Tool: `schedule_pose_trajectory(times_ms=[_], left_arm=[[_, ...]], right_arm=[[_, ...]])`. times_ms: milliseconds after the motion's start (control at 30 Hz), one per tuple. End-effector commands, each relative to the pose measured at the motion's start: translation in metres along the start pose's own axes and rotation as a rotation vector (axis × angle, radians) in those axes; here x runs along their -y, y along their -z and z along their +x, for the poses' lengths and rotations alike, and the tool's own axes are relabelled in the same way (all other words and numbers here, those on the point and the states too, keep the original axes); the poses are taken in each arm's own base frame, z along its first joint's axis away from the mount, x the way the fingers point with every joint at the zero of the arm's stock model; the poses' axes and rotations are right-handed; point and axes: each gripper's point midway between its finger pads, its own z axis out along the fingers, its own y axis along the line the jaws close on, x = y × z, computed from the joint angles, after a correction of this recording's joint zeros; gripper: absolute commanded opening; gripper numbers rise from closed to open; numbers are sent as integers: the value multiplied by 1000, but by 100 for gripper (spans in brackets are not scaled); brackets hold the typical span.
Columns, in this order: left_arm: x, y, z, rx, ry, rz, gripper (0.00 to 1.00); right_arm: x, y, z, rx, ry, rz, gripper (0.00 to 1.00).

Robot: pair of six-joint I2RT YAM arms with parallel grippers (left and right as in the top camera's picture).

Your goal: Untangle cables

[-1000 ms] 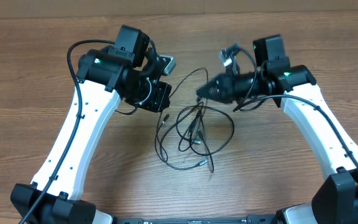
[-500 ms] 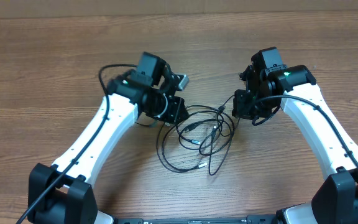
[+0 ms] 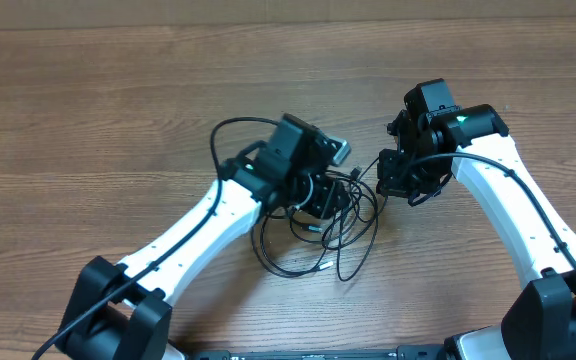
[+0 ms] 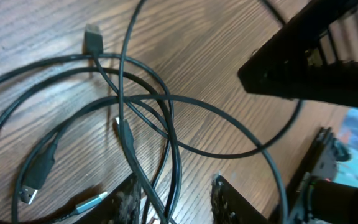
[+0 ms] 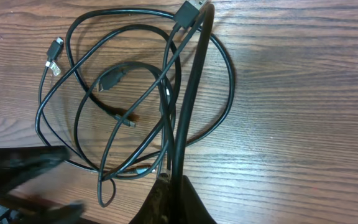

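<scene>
Right now the cables (image 3: pixel 336 228) lie in a messy pile of loops on the wooden table (image 3: pixel 88 120), between the two arms. They are thin and black, and they cross over each other in many places.

The left gripper (image 3: pixel 320 200) is low over the top part of the pile. In its own camera its two fingers (image 4: pixel 227 198) are spread apart, and a few of the cables (image 4: pixel 123 132) run through the gap between them. I cannot tell if the fingers touch any cord. A flat black plug (image 4: pixel 93 40) lies on the wood at the far side of the loops. A silver-tipped plug (image 4: pixel 31 185) lies near the left edge.

The right gripper (image 3: pixel 390 178) is just beside the right side of the pile. In its own camera its fingers are pressed together at the bottom of the picture, right gripper (image 5: pixel 171 193). They seem to be pinching one cord, though the tips are dark and blurry. That cord of the cables (image 5: pixel 188 93) runs straight away from the fingers, across the loops, and bends back beside a big plug (image 5: pixel 191 9). A small white plug (image 5: pixel 53 62) sits at the left side of the loops.
</scene>
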Motion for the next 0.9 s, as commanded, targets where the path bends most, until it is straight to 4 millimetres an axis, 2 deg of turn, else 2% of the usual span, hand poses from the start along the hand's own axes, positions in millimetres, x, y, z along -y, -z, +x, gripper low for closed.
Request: schedule_pose_trajectory(times_ms=[0, 267, 333, 367, 400, 433, 600, 700, 767, 867], left_arm=[[-12, -20, 14, -47, 11, -75, 38], [-34, -61, 45, -177, 100, -104, 38], [-41, -70, 54, -207, 115, -113, 30], [-45, -75, 58, -222, 122, -119, 22], [-49, -79, 61, -232, 128, -124, 9], [-52, -83, 63, -240, 133, -127, 4], [-65, -97, 68, -247, 158, -159, 4], [-80, -97, 71, -247, 182, -237, 4], [-91, -95, 73, -241, 198, -305, 4], [-98, -93, 72, -231, 216, -348, 4]], right_arm=[[2, 1, -1, 3, 7, 11, 4], [9, 1, -2, 11, 6, 48, 4], [9, 1, -1, 8, 5, 52, 4], [9, 1, -1, 6, 4, 52, 4], [10, 1, 0, 3, 3, 53, 4], [10, 1, 1, 0, 2, 53, 4], [9, 4, 2, -9, 11, 51, 4], [2, 19, 1, -7, 54, 39, 4], [-2, 36, -5, 17, 51, 34, 4], [-8, 62, -14, 65, 53, 25, 4]])
